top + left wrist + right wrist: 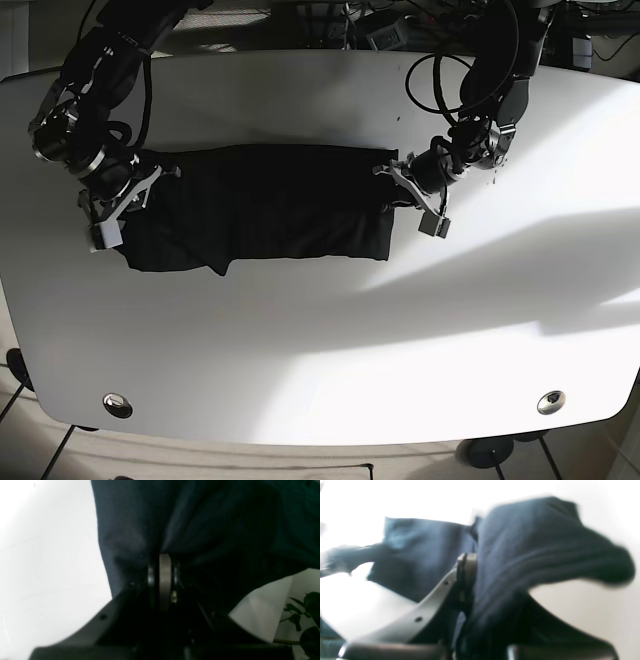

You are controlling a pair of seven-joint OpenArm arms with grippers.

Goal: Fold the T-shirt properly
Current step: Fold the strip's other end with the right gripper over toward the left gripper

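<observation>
The shirt (265,205) lies as a dark band across the middle of the white table (330,330), stretched between the two claws. The left claw (398,188) sits at the band's end on the base view's right; the right claw (140,190) sits at the opposite end.

In the left wrist view the left claw (163,562) is clenched, its pads pressed together with the shirt (205,525) gathered into the seam between them. Cloth spreads up and to both sides from the pinch, and bare table (45,555) shows to its left. A few plant leaves (307,612) show low at the right edge.

The right wrist view is blurred, so this is less sure: the right claw (467,565) appears clamped on the shirt (532,545), with a thick fold bunched just to its right and draped over one finger. Beyond the claw the cloth runs on flatter, farther across the table (582,610).
</observation>
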